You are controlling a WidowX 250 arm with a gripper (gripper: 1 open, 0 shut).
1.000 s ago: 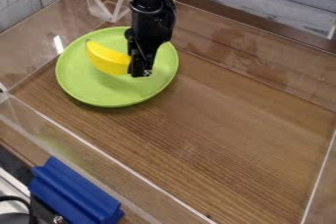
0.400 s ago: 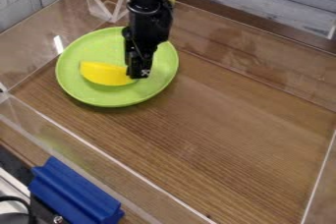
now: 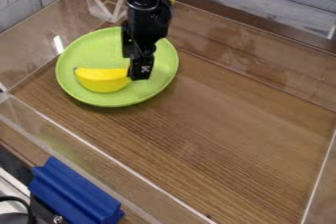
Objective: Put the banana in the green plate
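Observation:
The lime-green plate (image 3: 92,46) lies at the left of the wooden table. The yellow banana (image 3: 101,79) rests flat inside it, on the front half, curved side toward the front. My gripper (image 3: 138,69) points straight down over the plate's right part, its dark fingers (image 3: 144,67) spread apart just at the banana's right end. The jaws stand open and nothing is held between them. Where the right tip of the banana meets the fingers is partly hidden.
Clear acrylic walls (image 3: 27,120) fence the wooden table (image 3: 237,110) on all sides. A blue object (image 3: 73,200) sits outside the front-left wall. A clear stand (image 3: 98,7) is behind the plate.
The banana, held tilted up in the shut gripper before, has come down and now lies flat on the plate, further left. The jaws have opened off it. The hand stayed over the plate.

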